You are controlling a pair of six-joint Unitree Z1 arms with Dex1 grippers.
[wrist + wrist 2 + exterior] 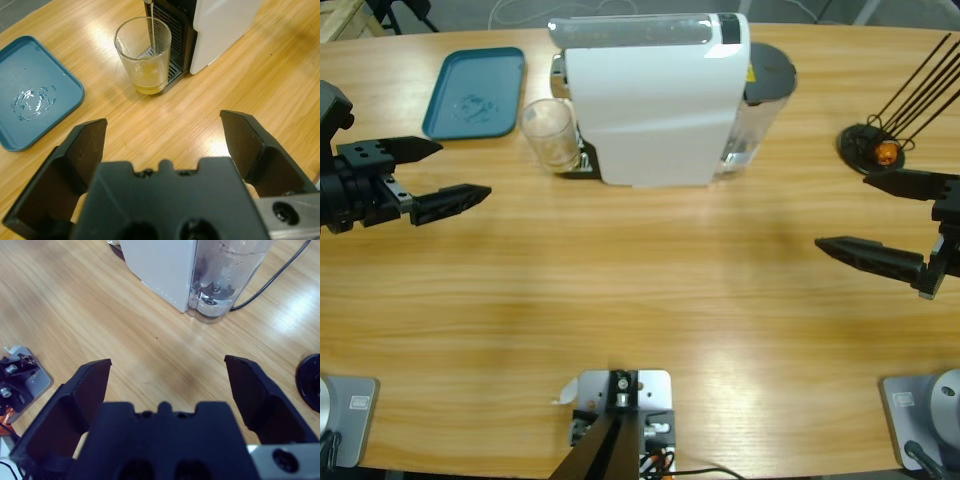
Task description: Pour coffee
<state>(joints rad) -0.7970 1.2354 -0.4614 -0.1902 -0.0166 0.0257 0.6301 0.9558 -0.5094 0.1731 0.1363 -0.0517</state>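
At the far left of the high view the left gripper [448,172] hovered over the table [640,300] with its jaws spread wide and nothing between them, pointing toward the machine. Just beyond it a teal tray [475,92] lay flat, wet with a few droplets. Next came the glass cup [143,55], upright on the drip grille under the spout of the white coffee machine [655,100]; a thin stream ran into it, and the coffee [148,84] sat as a shallow amber layer at the bottom. At the right side of the machine stood its clear water tank [225,277]. Further right a black wire stand [875,145] held a small orange capsule [887,153], and at the far right the right gripper [890,220] also hung gaping and empty, well apart from the machine. The likely trouble lay with the cup: it was thin, smooth and probably slippery, so a grip taken before the stream stopped would let liquid drip onto the grille, and jaws closing off-centre or nudging the rim could tip it against the machine and spill the little coffee there.
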